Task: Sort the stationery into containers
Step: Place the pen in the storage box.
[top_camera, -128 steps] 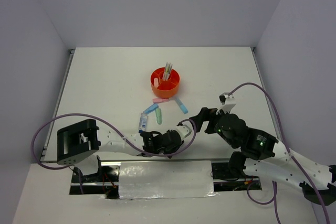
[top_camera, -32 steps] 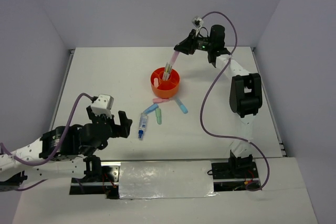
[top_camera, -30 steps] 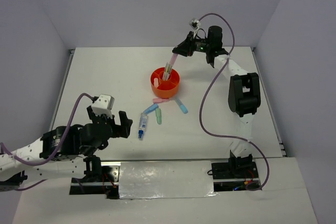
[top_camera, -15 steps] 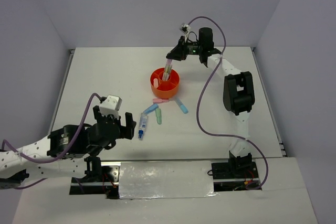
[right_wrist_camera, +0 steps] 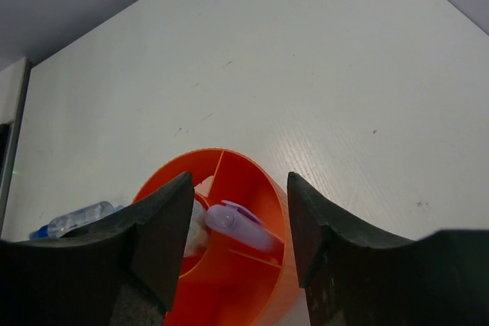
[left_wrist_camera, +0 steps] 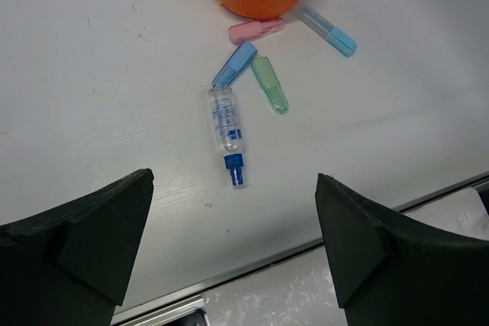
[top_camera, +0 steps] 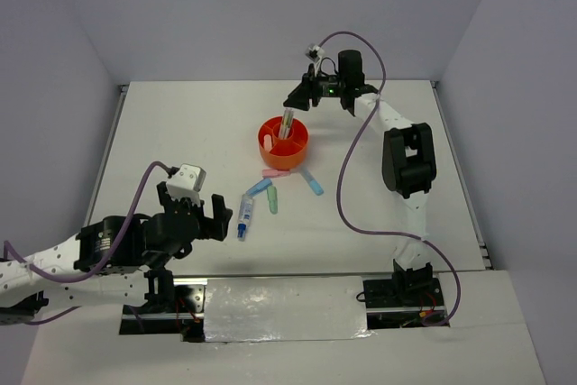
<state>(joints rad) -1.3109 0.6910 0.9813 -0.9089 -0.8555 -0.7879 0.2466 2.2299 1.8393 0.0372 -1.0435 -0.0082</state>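
1. We see a white table [top_camera: 180,132] filling the middle of the overhead view. Its top is matte and faintly grained, with a few small dark specks showing in the wrist views.
2. Three plain walls close it in: a back wall [top_camera: 270,6], a left wall [top_camera: 45,114] and a right wall [top_camera: 527,87], all a pale lavender-grey.
3. A thin metal rail [top_camera: 107,155] runs along the table's left edge, and a second rail [top_camera: 460,178] runs along the right edge.
4. At the near edge we make out a crinkled silvery strip [top_camera: 284,308] lying on a white ledge.
5. The light is soft and even, and the shadows on the tabletop are faint.
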